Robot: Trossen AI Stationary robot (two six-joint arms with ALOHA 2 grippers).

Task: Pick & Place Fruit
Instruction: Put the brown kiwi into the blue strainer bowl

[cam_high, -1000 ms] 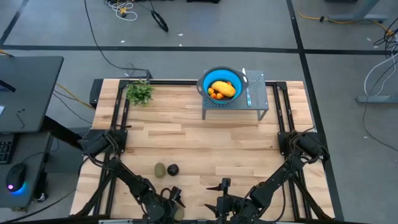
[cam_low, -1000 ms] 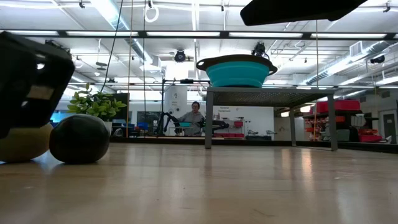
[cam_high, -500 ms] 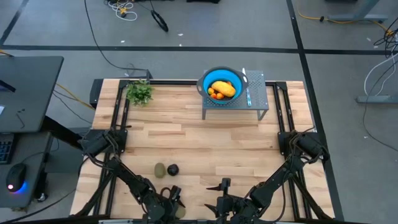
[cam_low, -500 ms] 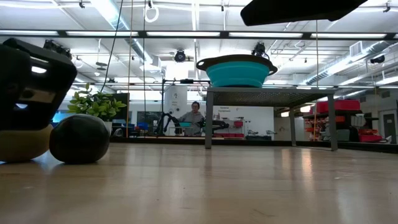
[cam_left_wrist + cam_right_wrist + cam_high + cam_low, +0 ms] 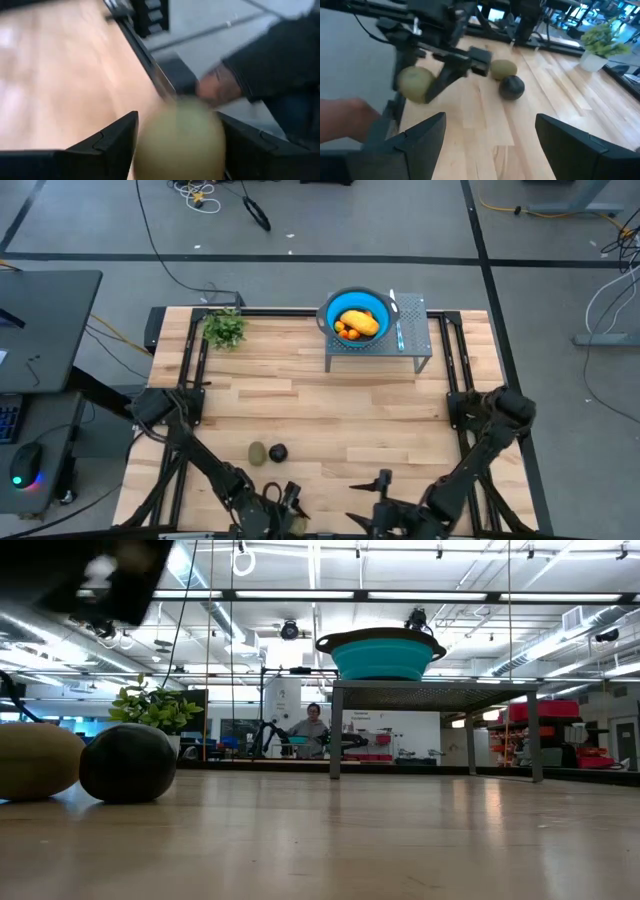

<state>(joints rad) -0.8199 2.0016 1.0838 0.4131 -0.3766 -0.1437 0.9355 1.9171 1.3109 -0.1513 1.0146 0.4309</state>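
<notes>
Olive-green fruit sits clamped between the left claw fingers, bottom centre-left of the high view, off the wooden desk. Second olive-green oval and blackish round fruit lie touching on the desk, lower left. Yellow-orange piece and orange-red bits are in the blue bowl on the grey stand, upper centre. Plant sprig upper left. Right claw bottom centre, jaws wide, empty. A person's hand is near the held fruit.
</notes>
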